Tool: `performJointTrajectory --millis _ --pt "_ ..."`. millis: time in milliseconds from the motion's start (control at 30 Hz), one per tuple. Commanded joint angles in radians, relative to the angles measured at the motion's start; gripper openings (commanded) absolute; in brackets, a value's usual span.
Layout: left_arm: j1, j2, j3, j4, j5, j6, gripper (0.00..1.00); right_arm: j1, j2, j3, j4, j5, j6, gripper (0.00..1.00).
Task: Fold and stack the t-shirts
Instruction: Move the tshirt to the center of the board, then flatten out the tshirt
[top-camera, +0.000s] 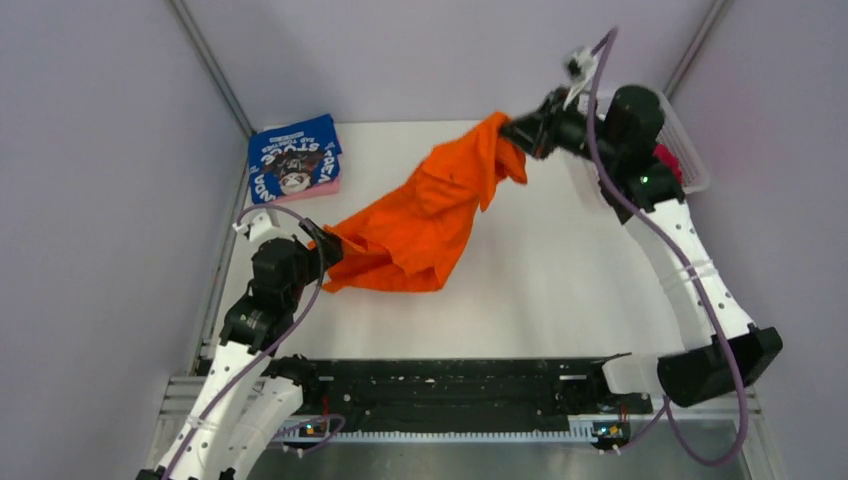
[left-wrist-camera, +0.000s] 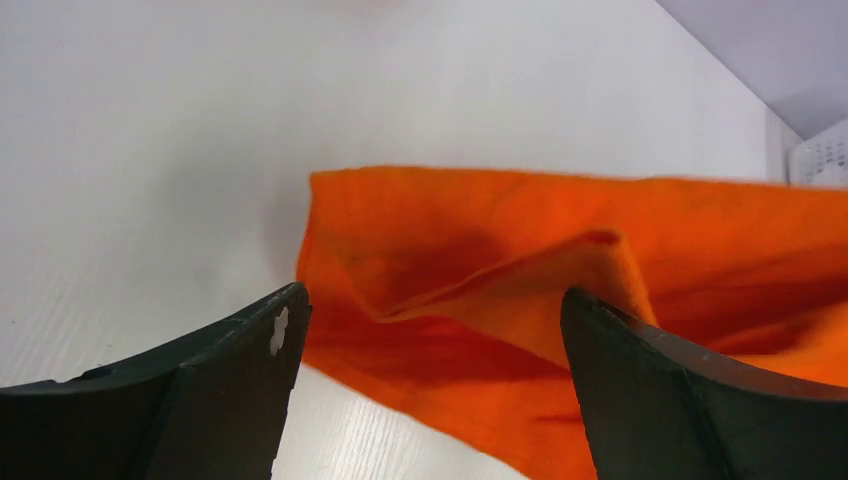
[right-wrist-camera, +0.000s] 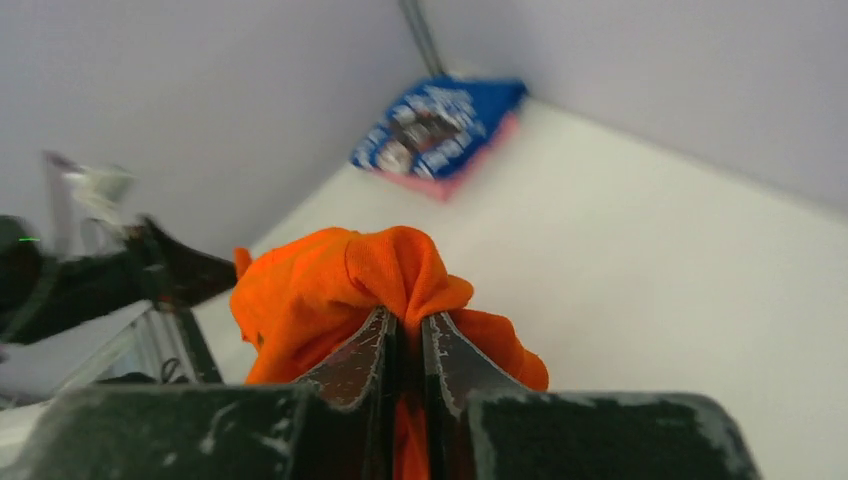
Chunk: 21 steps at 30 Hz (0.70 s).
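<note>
**Orange t-shirt (top-camera: 420, 215) held up by my right hand (top-camera: 522, 130)**

Orange cloth runs across the middle of the counter (top-camera: 560, 290), high at the far right end and low at the near left end. My right hand is clenched on the top bunch of it. My left hand (top-camera: 325, 250) sits at the low corner, fingers spread wide, gripping nothing. A folded blue t-shirt (top-camera: 293, 160) lies on a pink t-shirt (top-camera: 322, 190) in the far left corner. A white basket (top-camera: 690, 160) stands at the far right, partly hidden by my right arm.

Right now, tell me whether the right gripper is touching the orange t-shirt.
Touching. The right wrist view shows the right gripper shut on a bunched fold of the orange t-shirt.
</note>
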<state>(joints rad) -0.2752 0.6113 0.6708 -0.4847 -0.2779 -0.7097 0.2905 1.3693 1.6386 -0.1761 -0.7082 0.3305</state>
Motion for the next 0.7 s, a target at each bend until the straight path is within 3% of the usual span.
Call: performJointTrajectory --millis 0,100,200,333,367,500,667 --pt "-0.001 -0.004 -0.002 -0.058 -0.061 -0.043 0.99 -0.048 -0.110 -0.452 -0.074 0.392 -0.142 0.11" --pt "-0.001 0.043 -0.015 -0.072 -0.043 -0.062 0.99 -0.091 -0.066 -0.634 -0.122 0.632 -0.091 0.51" --pt "-0.001 0.093 -0.027 -0.075 0.010 -0.071 0.99 -0.095 -0.014 -0.647 -0.245 0.901 -0.043 0.67" --pt "-0.001 0.138 -0.060 -0.025 0.168 -0.054 0.99 -0.086 -0.048 -0.658 -0.303 1.025 0.050 0.80" --pt "-0.001 0.147 -0.076 0.013 0.244 -0.047 0.99 -0.076 -0.074 -0.672 -0.297 1.029 0.066 0.95" --pt "-0.003 0.228 -0.110 0.153 0.426 -0.058 0.99 -0.008 -0.179 -0.743 -0.260 1.016 0.113 0.99" --pt "-0.040 0.444 -0.043 0.252 0.453 -0.049 0.98 0.086 -0.263 -0.853 -0.106 0.806 0.128 0.99"
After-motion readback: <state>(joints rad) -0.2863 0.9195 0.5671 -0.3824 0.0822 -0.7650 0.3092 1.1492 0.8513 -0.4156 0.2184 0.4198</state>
